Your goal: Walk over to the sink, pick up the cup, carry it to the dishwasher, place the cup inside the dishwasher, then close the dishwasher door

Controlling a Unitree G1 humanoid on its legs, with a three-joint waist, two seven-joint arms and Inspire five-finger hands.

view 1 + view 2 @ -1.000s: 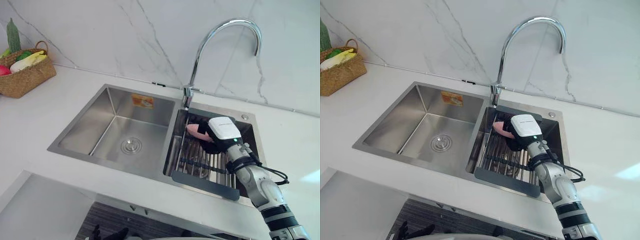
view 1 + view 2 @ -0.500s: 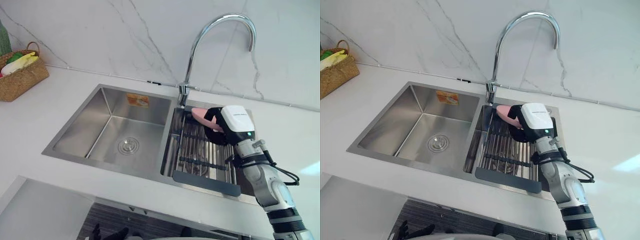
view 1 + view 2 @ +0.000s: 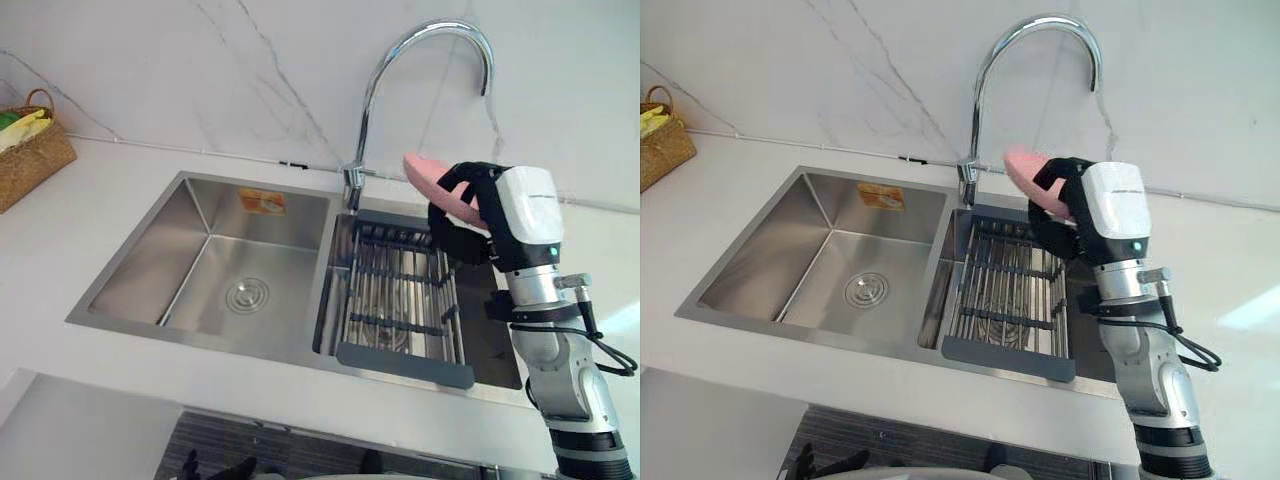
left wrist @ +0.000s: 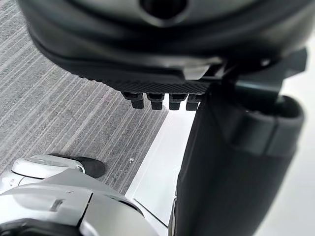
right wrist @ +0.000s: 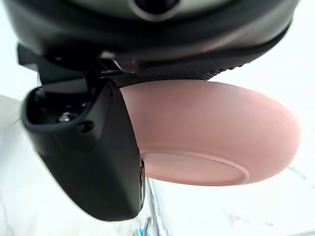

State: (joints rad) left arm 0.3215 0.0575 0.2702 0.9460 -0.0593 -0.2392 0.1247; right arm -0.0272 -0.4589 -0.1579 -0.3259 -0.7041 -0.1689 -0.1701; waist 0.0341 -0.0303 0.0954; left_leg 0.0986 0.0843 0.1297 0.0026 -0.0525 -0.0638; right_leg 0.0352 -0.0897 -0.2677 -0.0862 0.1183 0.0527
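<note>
My right hand is shut on the pink cup, fingers over its top and thumb along its side. The cup lies tilted on its side in the grasp, high above the drying rack in the sink's right basin and just right of the tap's stem. My left hand hangs over grey carpet with its fingers relaxed and nothing in it.
The tall curved chrome tap arches close to the left of the raised cup. A steel double sink is set in a white worktop against a marble wall. At the far left a woven basket holds vegetables.
My right hand has risen with the cup from down on the rack to well above the basin, near the tap. The view has also shifted a little.
</note>
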